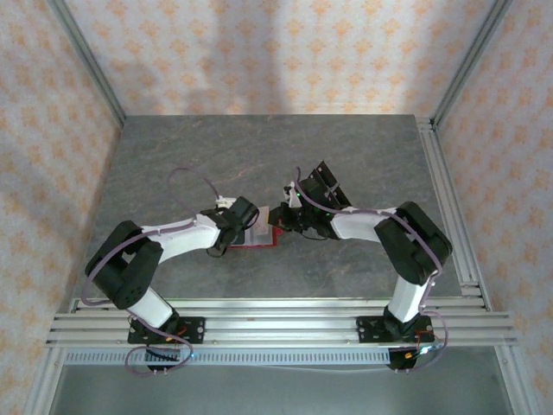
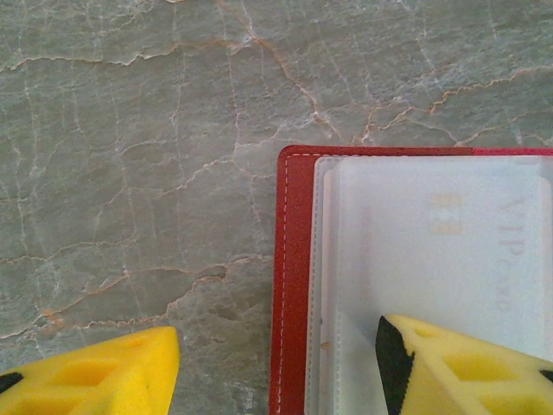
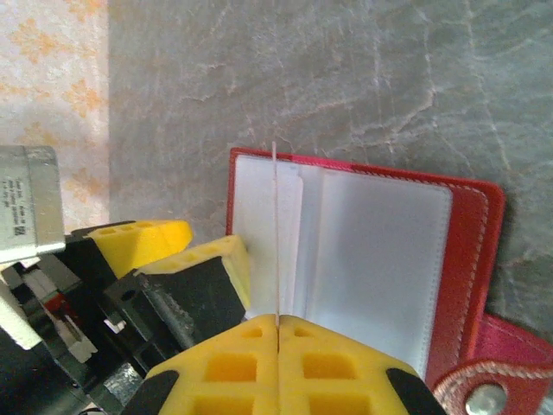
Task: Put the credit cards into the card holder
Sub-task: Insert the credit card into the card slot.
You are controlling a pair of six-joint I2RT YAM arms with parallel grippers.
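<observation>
The card holder point(image 1: 270, 239) lies open on the grey table between both arms, red outside point(image 2: 292, 285) with pale clear sleeves inside point(image 3: 380, 259). A pale credit card point(image 2: 449, 233) with VIP lettering lies flat in one sleeve. My left gripper point(image 2: 276, 372) is open: one finger point(image 2: 458, 363) rests on the sleeves, the other point(image 2: 95, 376) sits over the bare table beside the holder. My right gripper point(image 3: 276, 322) is shut on a thin credit card point(image 3: 276, 225), seen edge-on, standing over the holder's left page. The left gripper's fingers point(image 3: 216, 264) sit just beside it. The snap tab point(image 3: 484, 398) lies at the lower right.
A clear acrylic stand with black strips point(image 1: 318, 184) stands just behind the right gripper. Aluminium rails run along the table's right side point(image 1: 449, 207) and near edge point(image 1: 276, 320). Patterned walls close in the back and both sides.
</observation>
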